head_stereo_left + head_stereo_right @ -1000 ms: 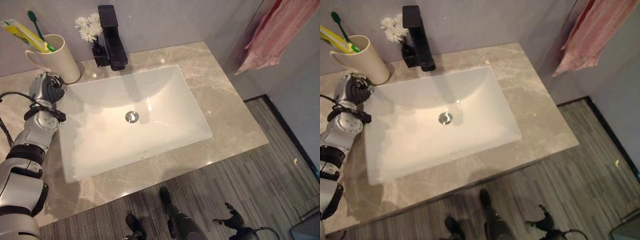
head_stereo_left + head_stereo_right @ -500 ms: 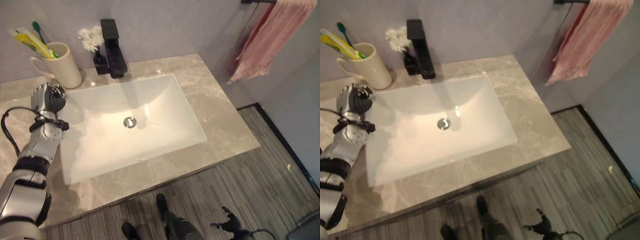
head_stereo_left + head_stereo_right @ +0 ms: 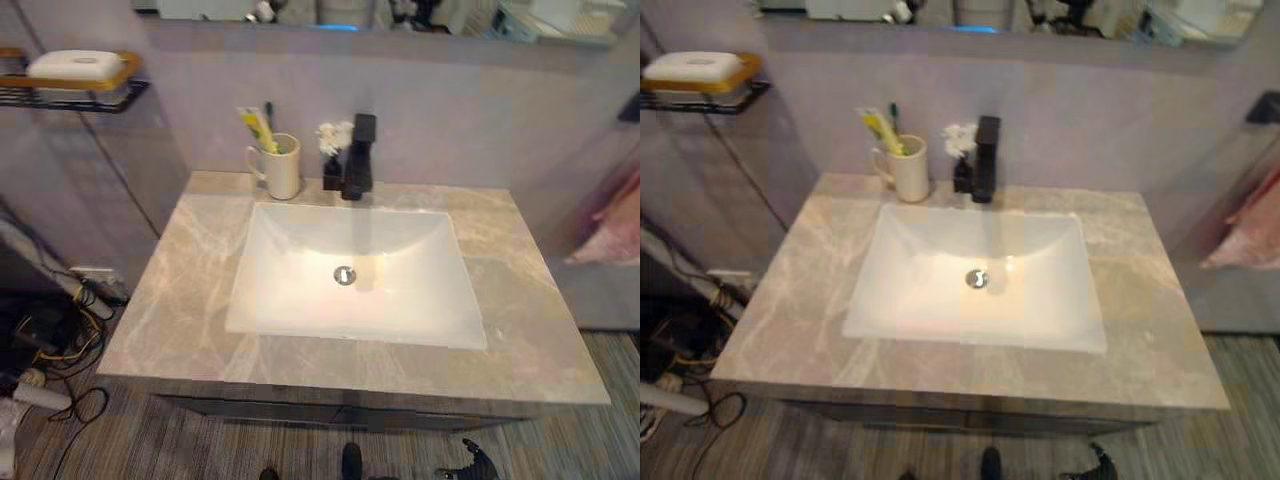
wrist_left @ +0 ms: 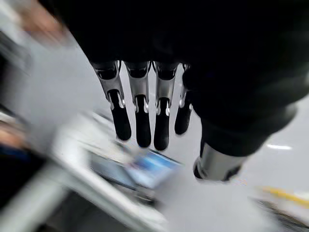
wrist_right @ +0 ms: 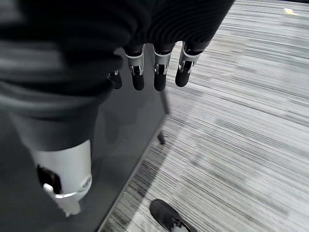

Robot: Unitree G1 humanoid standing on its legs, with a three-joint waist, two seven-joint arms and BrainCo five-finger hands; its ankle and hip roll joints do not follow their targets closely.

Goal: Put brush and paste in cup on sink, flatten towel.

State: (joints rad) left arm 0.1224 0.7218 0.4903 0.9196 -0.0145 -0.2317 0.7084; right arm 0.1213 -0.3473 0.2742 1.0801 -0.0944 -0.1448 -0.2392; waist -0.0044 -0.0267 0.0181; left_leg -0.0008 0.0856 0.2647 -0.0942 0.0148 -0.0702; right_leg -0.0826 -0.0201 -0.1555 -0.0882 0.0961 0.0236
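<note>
Our two hands, dark and silver

Our left hand (image 4: 159, 106) and right hand (image 5: 154, 63) wear dark ribbed covers over silver, dark-tipped fingers.

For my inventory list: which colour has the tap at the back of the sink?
The tap is black, seen best in the left eye view.

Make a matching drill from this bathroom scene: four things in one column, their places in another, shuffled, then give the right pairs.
Things:
1. toothpaste tube
2. black faucet
3. pink towel
4. soap bar

Places:
A. on the wall shelf
B. in the cream cup
C. hanging past the counter's right end
D. behind the sink basin, beside the white flowers

Pairs: 1-B, 2-D, 3-C, 4-A
</note>
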